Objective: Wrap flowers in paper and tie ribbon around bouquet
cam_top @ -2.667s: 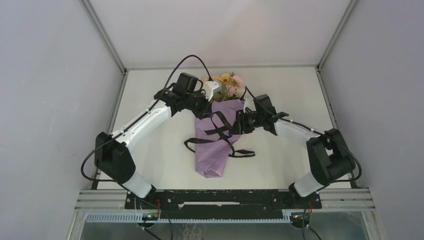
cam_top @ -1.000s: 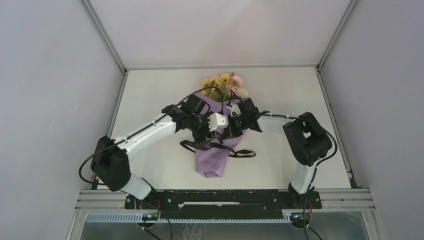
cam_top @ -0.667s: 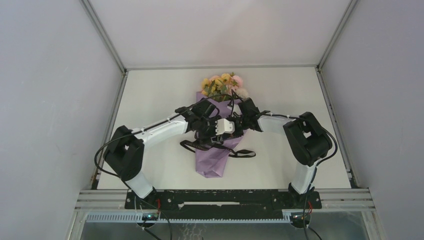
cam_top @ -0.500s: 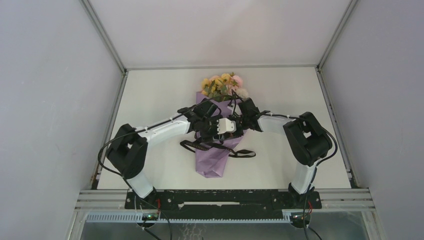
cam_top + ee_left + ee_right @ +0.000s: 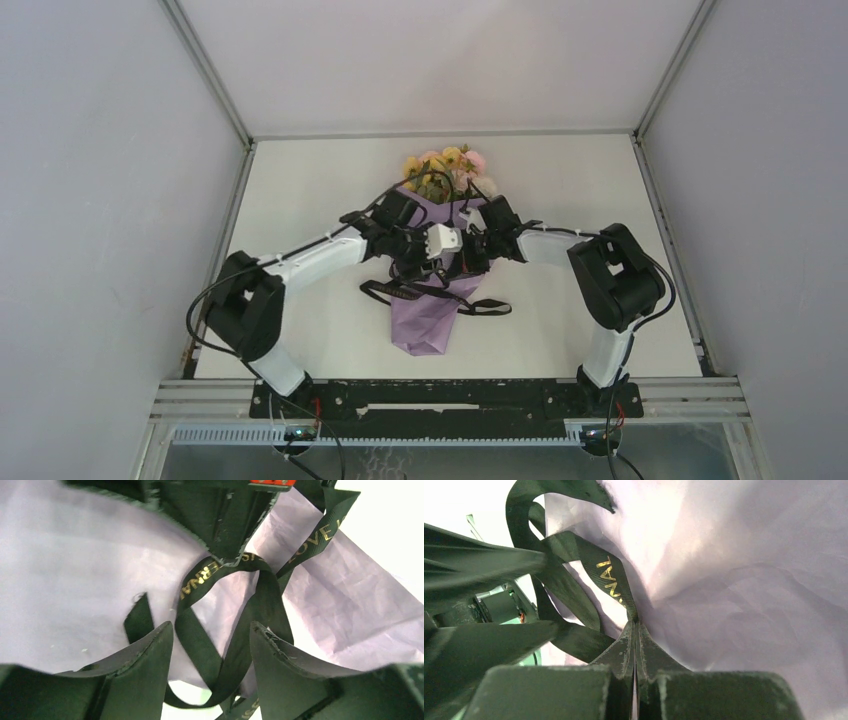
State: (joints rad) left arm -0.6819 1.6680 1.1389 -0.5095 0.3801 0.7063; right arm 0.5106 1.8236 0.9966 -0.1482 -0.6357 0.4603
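The bouquet lies on the table with its flowers at the far end and its stems in the lilac paper cone. The black ribbon with gold lettering crosses the cone in loose loops. Both grippers meet over the middle of the cone. My right gripper is shut on a strand of ribbon against the paper. Facing it, my left gripper is open, and two crossing ribbon strands run between its fingers without being pinched. The right gripper's tip shows at the top of the left wrist view.
The white table is walled by grey panels on three sides. A ribbon tail trails to the right of the cone. The arms' black cables arch above the bouquet.
The left gripper has come down from beside the flowers to the middle of the cone, opposite the right gripper. The right arm has folded its elbow and closed its gripper on the ribbon.
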